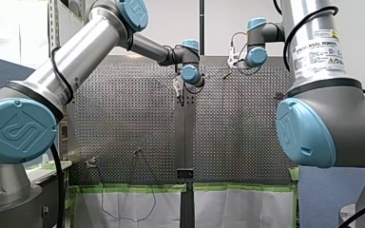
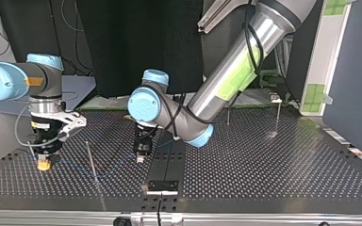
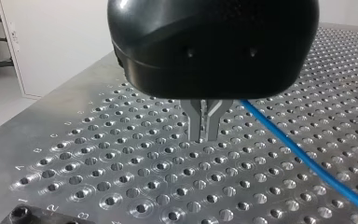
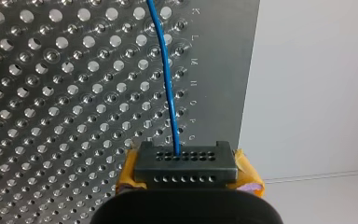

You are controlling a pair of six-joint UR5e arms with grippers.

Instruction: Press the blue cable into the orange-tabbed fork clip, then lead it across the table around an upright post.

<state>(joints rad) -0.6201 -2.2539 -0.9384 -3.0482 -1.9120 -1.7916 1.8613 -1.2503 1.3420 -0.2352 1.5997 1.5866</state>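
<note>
Blue cable (image 4: 168, 93) in right gripper (image 4: 185, 155); left gripper (image 3: 204, 136) seemingly closed alongside.

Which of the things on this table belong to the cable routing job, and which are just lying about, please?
For the job: blue cable; upright post beside it; my right claw, gripping the cable; my left claw.
Lying about: black block at the table's edge; green tape.

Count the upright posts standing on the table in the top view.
3: left post, nearer the camera; middle post and right post, farther back at the right. More may be hidden.
</note>
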